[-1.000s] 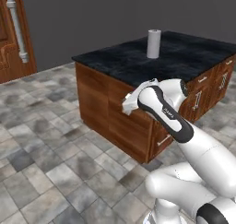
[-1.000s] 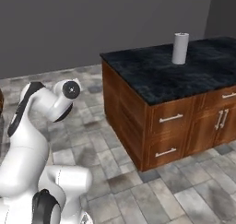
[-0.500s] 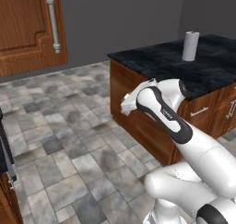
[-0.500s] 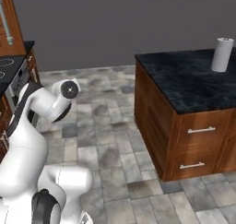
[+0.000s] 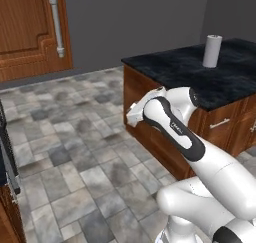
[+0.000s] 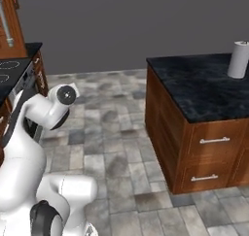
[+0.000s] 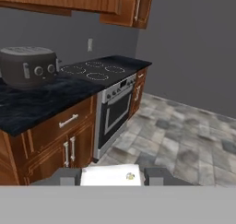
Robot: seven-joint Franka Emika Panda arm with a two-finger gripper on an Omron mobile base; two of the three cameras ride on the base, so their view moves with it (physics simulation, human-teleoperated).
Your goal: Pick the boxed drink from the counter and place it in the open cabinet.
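Looking down the hand cam, we saw the gripper (image 7: 112,177) closed narrow on the boxed drink (image 7: 106,173), carton seated btwn both fingertips, off the counter (image 5: 200,77). We judged it light, thin-walled, crushable: hold flat sides, mid-height, gentle squeeze. Cabinet (image 5: 27,37) stood well apart.

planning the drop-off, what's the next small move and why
Probably drive closer and raise the hand toward the open cabinet. The boxed drink sits clamped in the pincer, but in the hand view the cabinet hangs high above the stove, across open floor.
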